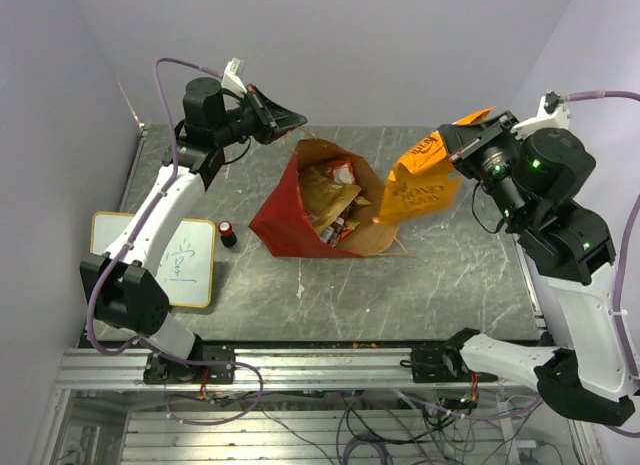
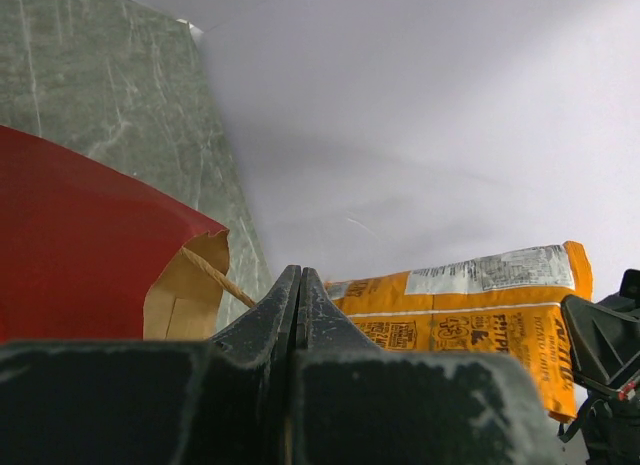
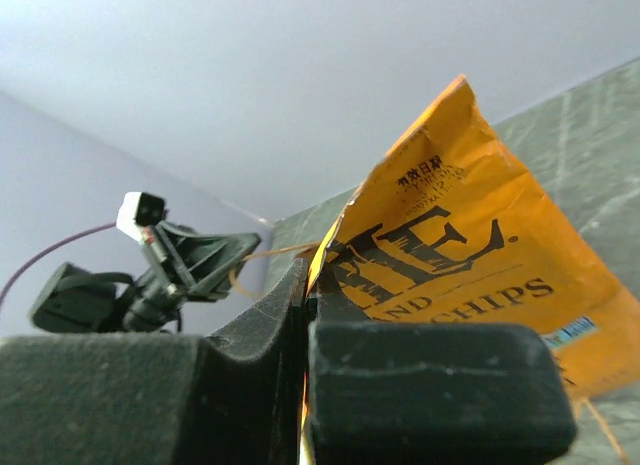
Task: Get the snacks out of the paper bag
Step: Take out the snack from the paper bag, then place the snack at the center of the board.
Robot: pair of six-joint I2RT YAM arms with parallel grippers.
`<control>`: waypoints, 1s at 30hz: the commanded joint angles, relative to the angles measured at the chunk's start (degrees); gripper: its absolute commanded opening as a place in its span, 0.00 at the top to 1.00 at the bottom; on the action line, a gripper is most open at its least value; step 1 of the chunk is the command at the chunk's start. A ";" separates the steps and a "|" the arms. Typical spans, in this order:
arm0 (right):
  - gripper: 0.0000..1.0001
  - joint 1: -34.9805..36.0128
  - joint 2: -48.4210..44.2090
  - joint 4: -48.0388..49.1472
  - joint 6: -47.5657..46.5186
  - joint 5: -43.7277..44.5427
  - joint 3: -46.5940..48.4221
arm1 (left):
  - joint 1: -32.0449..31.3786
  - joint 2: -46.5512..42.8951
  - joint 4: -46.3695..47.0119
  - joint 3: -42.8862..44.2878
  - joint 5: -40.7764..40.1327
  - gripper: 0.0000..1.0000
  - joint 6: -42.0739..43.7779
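The paper bag (image 1: 285,213), red outside and brown inside, lies on the table with its mouth up and to the right. Several snacks (image 1: 335,197) show inside it. My left gripper (image 1: 298,118) hangs above the bag's far rim, shut on the thin cord handle (image 2: 215,277), and its jaws (image 2: 299,275) are pressed together. My right gripper (image 1: 452,145) is shut on the top edge of the large orange chip bag (image 1: 420,190). It holds the packet in the air to the right of the paper bag's mouth. The packet takes up much of the right half of the right wrist view (image 3: 470,245).
A yellow-framed whiteboard (image 1: 175,257) lies at the left edge of the table. A small red-and-black cylinder (image 1: 228,233) stands between it and the paper bag. Walls close in behind and at both sides. Marbled table top (image 1: 440,275) shows in front of the bags.
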 commanded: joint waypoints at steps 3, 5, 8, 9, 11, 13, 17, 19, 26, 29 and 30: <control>1.00 -0.01 0.99 -5.87 -1.82 11.58 1.54 | 1.03 -1.18 2.26 1.21 2.93 0.93 -0.01; 1.00 0.05 0.64 -7.68 -2.67 15.51 2.51 | 1.29 -1.00 2.20 1.54 3.31 0.93 -0.01; 1.00 0.01 -1.30 -8.59 -5.84 20.61 1.63 | 1.67 -0.71 1.55 2.13 3.79 0.93 0.37; 1.00 0.00 -2.09 -9.41 -6.19 23.21 0.82 | 1.77 -0.78 1.54 2.10 3.83 0.93 0.45; 1.00 0.02 -4.13 -12.05 -6.46 26.71 -1.40 | 1.94 -0.88 1.71 1.91 4.00 0.93 0.39; 1.00 0.01 -6.49 -14.00 -5.87 29.34 -5.45 | 2.05 -0.88 1.74 1.80 4.23 0.93 0.38; 1.00 0.01 -11.37 -16.75 -1.51 31.93 -15.14 | 2.29 -0.67 1.89 1.70 4.58 0.93 0.38; 1.00 0.01 -12.45 -19.04 2.75 31.67 -18.62 | 2.31 -0.41 2.05 1.69 4.74 0.93 0.23; 1.00 -0.03 -10.26 -24.24 15.41 31.66 -29.40 | 2.31 0.32 2.37 1.79 5.42 0.93 0.27; 1.00 -0.54 -6.53 -23.35 15.67 30.70 -30.54 | 2.31 0.52 2.85 1.88 5.94 0.93 0.30; 1.00 -1.02 -4.94 -22.99 15.07 30.13 -30.45 | 2.27 0.50 3.01 2.00 6.07 0.93 0.36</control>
